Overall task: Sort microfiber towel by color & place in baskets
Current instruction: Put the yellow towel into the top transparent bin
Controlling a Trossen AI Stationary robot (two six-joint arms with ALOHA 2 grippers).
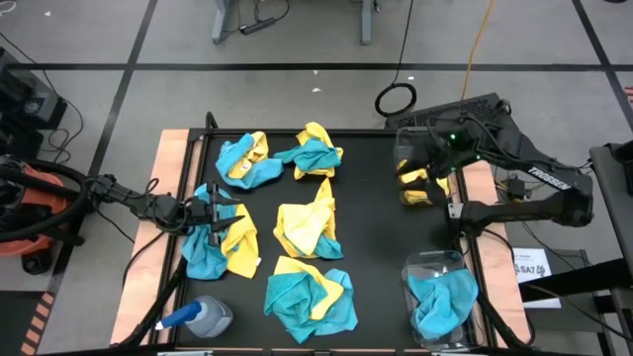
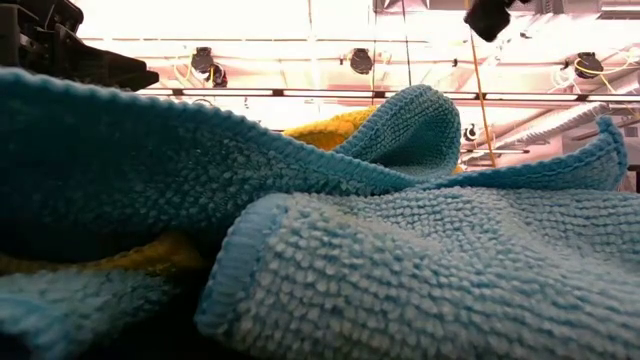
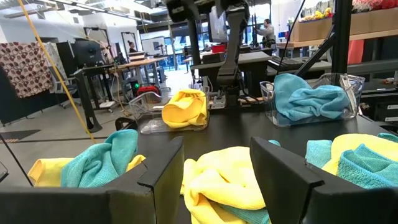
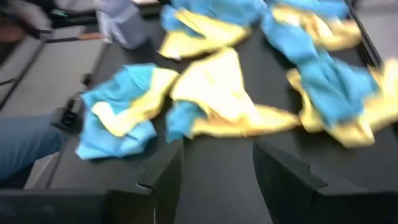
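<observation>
Several mixed piles of yellow and teal microfiber towels lie on the black table (image 1: 371,227): two at the far side (image 1: 247,158) (image 1: 315,150), one in the middle (image 1: 309,227), one near (image 1: 309,295) and one at the left (image 1: 220,245). At the right edge stand two clear baskets. The far one (image 1: 404,163) holds a yellow towel (image 3: 185,107); the near one (image 1: 435,261) holds teal towels (image 3: 311,99). My left gripper (image 1: 232,210) stands open and level over the left pile. My right gripper (image 4: 214,149) is open with nothing in it, raised above the far basket.
A spray bottle with a blue cap (image 1: 198,318) lies at the near left corner. Bare table shows between the piles and the baskets. In the low view a teal towel (image 2: 400,260) fills the picture close up. Floor and cables lie beyond the far edge.
</observation>
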